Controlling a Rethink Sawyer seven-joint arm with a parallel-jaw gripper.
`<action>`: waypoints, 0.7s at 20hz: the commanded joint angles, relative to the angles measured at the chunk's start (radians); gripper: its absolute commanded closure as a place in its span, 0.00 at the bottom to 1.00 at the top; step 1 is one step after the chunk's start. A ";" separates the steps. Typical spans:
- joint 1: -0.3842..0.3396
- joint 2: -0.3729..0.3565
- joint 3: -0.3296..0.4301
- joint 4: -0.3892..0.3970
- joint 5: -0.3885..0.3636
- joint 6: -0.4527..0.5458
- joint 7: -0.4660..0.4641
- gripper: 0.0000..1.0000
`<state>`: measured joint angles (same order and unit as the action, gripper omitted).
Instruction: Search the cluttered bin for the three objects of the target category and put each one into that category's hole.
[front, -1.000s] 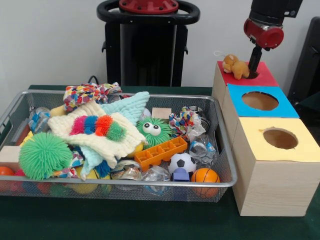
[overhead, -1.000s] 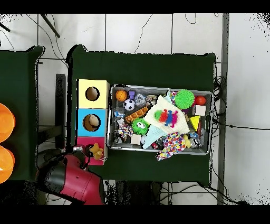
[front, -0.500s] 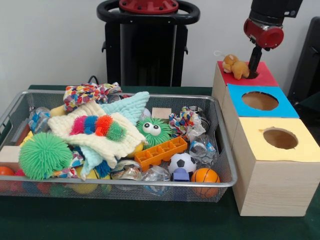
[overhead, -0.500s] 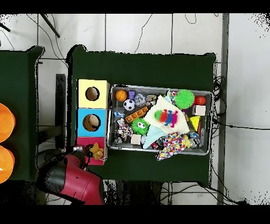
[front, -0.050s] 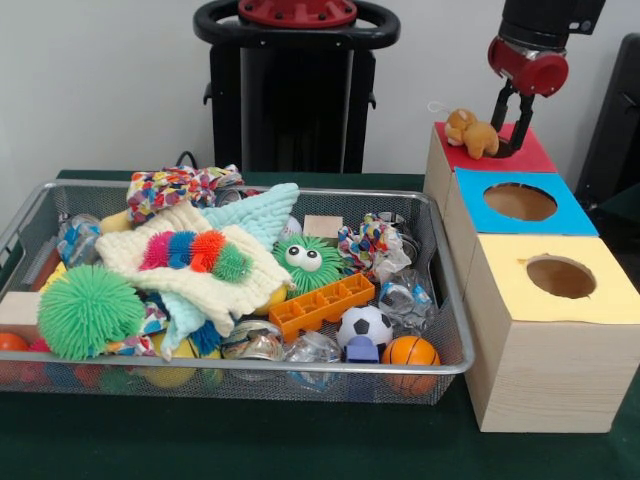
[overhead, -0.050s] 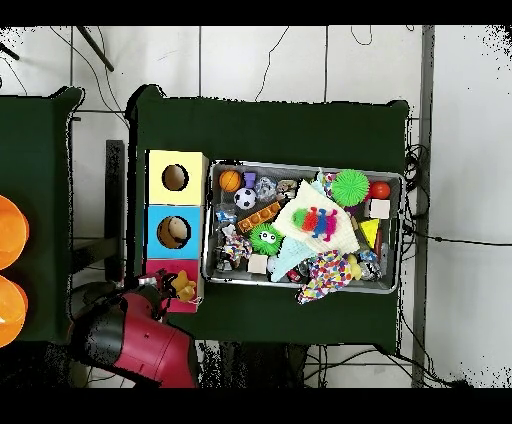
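You have the gripper (front, -0.050s: 510, 125) hovering low over the red-topped box (front, -0.050s: 525, 152), its two black fingers spread apart and holding nothing. The small orange plush animal (front, -0.050s: 470, 133) lies on the red top, just beside the gripper on the side nearer the wire bin (front, -0.050s: 440, 290), with one finger close by its rump; whether they touch you cannot tell. A thin white loop sticks up from the plush's head.

Taking the red-topped box as your landmark: the blue-topped box (front, -0.050s: 575, 215) butts against it on the camera side, and the yellow-topped box (front, -0.050s: 610, 290) follows next in the same row. Both show open round holes. The red box's own hole is partly hidden behind the plush and the fingers.

The wire bin sits alongside the row of boxes on the green cloth (front, -0.050s: 300, 440). Inside, nearest the boxes, note an orange basketball (front, -0.050s: 410, 352), a small soccer ball (front, -0.050s: 364, 323) and an orange brick (front, -0.050s: 320, 305). Further from the boxes lie a green fuzzy creature with eyes (front, -0.050s: 306, 262), a cream knitted cloth (front, -0.050s: 190, 280) bearing a rainbow caterpillar (front, -0.050s: 195, 250), and a green spiky ball (front, -0.050s: 88, 310)

In the overhead view the plush (overhead, -0.050s: 183, 287) sits on the red top at the box edge, with the red arm (overhead, -0.050s: 140, 340) beside it
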<state>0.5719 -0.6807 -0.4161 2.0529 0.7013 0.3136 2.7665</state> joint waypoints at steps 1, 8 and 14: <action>-0.028 -0.003 0.086 -0.055 0.008 0.091 0.169 0.00; -0.045 -0.004 0.096 -0.050 0.007 0.081 0.150 0.00; -0.058 -0.009 0.104 -0.044 0.006 0.068 0.137 0.00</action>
<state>0.5603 -0.6833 -0.4141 2.0529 0.7013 0.3136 2.7665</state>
